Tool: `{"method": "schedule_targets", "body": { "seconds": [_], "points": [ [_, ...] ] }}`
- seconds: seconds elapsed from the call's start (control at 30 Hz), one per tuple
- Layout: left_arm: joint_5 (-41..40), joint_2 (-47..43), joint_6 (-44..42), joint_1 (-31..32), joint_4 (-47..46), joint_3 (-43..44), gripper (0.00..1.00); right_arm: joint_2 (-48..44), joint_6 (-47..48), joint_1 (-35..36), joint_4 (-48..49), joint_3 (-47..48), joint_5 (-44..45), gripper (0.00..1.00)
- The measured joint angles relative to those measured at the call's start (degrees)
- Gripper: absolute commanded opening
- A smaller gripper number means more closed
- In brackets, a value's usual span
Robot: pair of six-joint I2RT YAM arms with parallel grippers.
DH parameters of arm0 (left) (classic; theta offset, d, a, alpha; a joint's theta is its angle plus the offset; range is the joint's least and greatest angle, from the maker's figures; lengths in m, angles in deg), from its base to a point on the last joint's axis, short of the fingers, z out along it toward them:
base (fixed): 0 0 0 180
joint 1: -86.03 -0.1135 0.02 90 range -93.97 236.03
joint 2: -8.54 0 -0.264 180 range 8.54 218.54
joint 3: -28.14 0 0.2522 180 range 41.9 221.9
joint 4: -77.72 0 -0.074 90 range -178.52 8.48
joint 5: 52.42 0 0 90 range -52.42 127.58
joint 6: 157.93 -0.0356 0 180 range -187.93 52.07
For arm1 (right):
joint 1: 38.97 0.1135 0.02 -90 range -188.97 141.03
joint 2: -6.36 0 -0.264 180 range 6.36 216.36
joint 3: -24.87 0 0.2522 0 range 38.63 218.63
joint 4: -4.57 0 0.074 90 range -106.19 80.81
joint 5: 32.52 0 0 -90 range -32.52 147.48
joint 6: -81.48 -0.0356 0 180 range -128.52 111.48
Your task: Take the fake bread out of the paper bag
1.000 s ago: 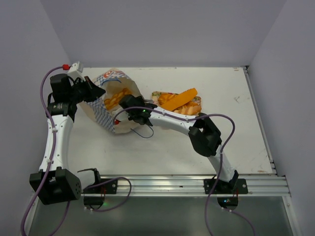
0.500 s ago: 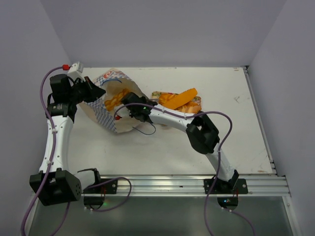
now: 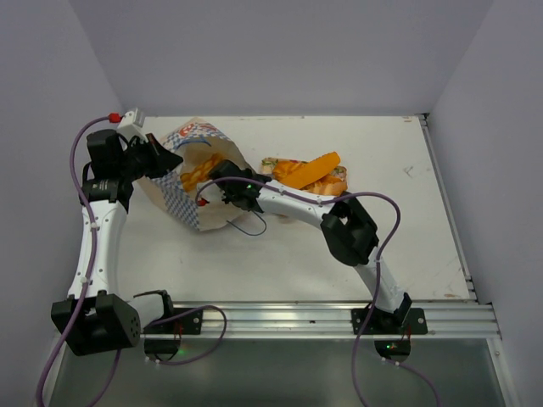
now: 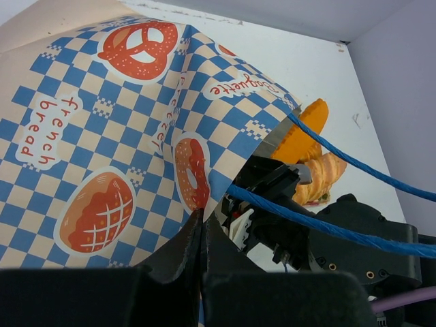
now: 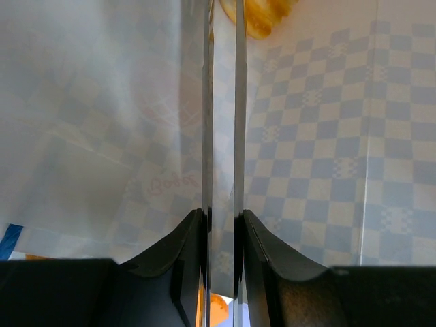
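Observation:
The paper bag (image 3: 182, 182) lies on its side at the left, its mouth facing right. My left gripper (image 3: 163, 158) is shut on the bag's upper rim, and the left wrist view shows its jaws (image 4: 199, 221) pinching the checkered paper (image 4: 116, 136). My right gripper (image 3: 222, 180) is inside the bag's mouth, next to an orange braided bread (image 3: 198, 175). In the right wrist view its jaws (image 5: 221, 170) stand a narrow gap apart with nothing between them. The bread (image 5: 262, 15) lies just beyond the tips. More fake bread (image 3: 307, 173) lies outside the bag.
The breads outside rest on a floral tray (image 3: 268, 163) right of the bag, and also show in the left wrist view (image 4: 303, 139). The bag's blue cord handles (image 3: 247, 227) trail on the table and cross in front of my right gripper's body (image 4: 327, 228). Walls enclose the table.
My right gripper has barely moved in the bag's mouth, and its forearm has hardly shifted. The left gripper and the bag have stayed put.

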Motion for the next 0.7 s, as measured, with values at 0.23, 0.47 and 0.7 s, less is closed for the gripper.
{"method": "schedule_targets", "body": {
  "seconds": [0.23, 0.47, 0.7],
  "points": [
    [0.0, -0.02, 0.0, 0.0, -0.11, -0.17, 0.0, -2.14, -2.21, 0.0, -2.1, -0.52, -1.07, 0.01],
    [0.0, -0.24, 0.02, 0.0, -0.63, -1.14, 0.0, -7.15, -5.22, 0.2, -5.64, -2.01, -2.36, 0.0],
    [0.02, -0.44, 0.0, 0.0, -1.64, -2.97, 0.0, -11.58, -8.66, 0.98, -8.98, -4.09, -2.75, 0.0]
  ]
}}
